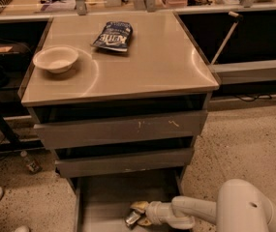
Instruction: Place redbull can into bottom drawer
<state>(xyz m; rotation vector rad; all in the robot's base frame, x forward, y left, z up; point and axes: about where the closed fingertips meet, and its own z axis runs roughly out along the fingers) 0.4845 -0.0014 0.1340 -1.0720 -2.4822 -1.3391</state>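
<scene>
In the camera view, I am reaching my white arm (pixel 195 209) in low from the right, and my claw (pixel 138 215) is sitting inside the pulled-out bottom drawer (pixel 103 202), just above its grey floor. I am letting go of the can (pixel 130 220) with my two fingers opening on either side of it, so the can is lying tilted within the drawer near its front. Up on the cabinet top (pixel 152 66), a bowl (pixel 55 59) is resting at the left and a dark blue chip bag (pixel 112 36) is lying near the back.
</scene>
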